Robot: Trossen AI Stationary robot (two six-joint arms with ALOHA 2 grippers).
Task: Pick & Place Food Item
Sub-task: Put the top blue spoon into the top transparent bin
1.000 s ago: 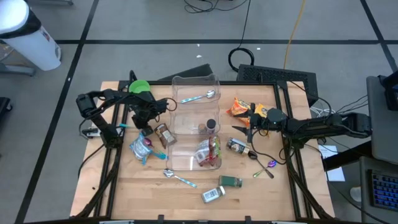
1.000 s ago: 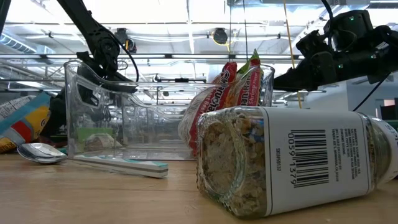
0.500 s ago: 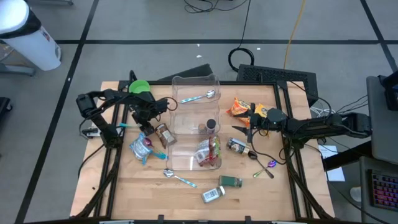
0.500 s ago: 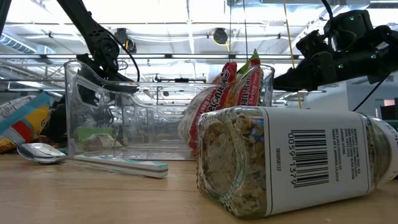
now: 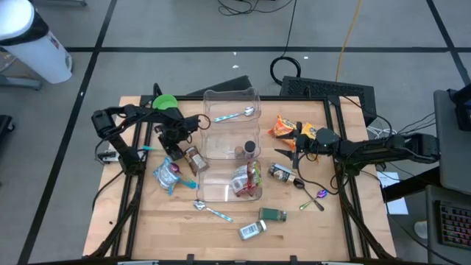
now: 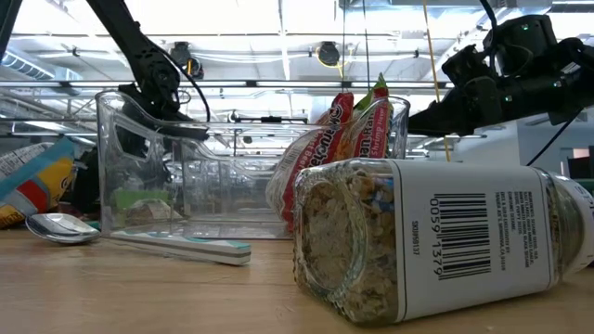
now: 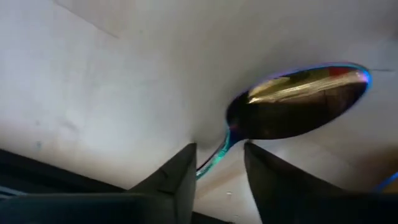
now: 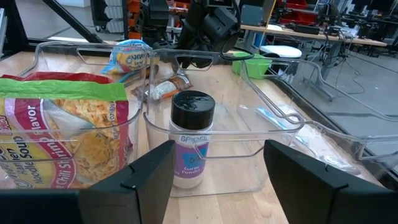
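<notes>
My left gripper [image 5: 174,149] points steeply down at the table's left, next to a brown food packet [image 5: 193,158] and a blue snack bag [image 5: 168,177]. In the left wrist view it is open [image 7: 219,149], and the thin iridescent handle [image 7: 217,155] of a shiny spoon [image 7: 298,109] lies between the fingers without touching them. My right gripper [image 5: 298,143] is level at the right, open and holding nothing [image 8: 217,180]. It faces the clear bin [image 5: 257,92], which holds a spice jar [image 8: 191,137] and a soup packet [image 8: 62,137].
An orange snack bag [image 5: 283,127] and a small jar [image 5: 280,174] lie near my right gripper. Two more jars [image 5: 273,215] [image 5: 252,230], a spoon [image 5: 212,211] and a purple spoon [image 5: 316,197] lie toward the near edge. A green bowl [image 5: 165,102] sits far left.
</notes>
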